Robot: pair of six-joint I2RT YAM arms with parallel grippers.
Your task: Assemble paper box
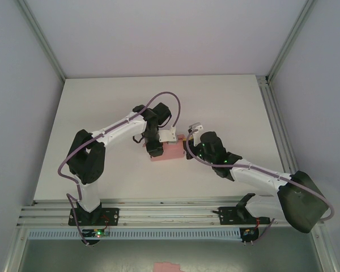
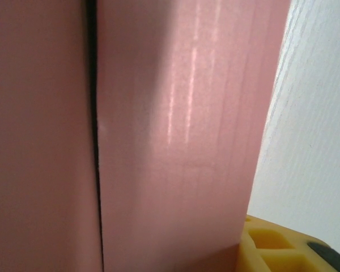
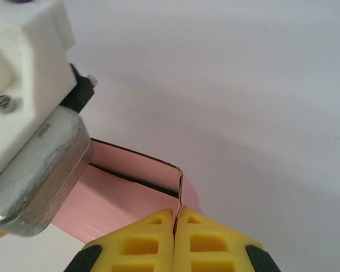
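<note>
The paper box (image 1: 172, 152) is a small pink card box in the middle of the table. My left gripper (image 1: 154, 148) is at its left end. In the left wrist view the box's pink wall (image 2: 175, 141) is very close, with a dark seam down it, and one yellow finger (image 2: 272, 249) rests against its right edge; the other finger is hidden. My right gripper (image 1: 187, 151) is at the box's right end. Its yellow fingertips (image 3: 174, 212) are shut on a thin upright wall at a corner of the box (image 3: 130, 170). The left arm's wrist housing (image 3: 34, 170) sits over the box.
The white table (image 1: 158, 102) stretches bare behind and to both sides of the arms. Metal frame posts (image 1: 277, 62) stand at the back corners. A small pink paper scrap (image 1: 167, 266) lies below the table's front rail (image 1: 170, 209).
</note>
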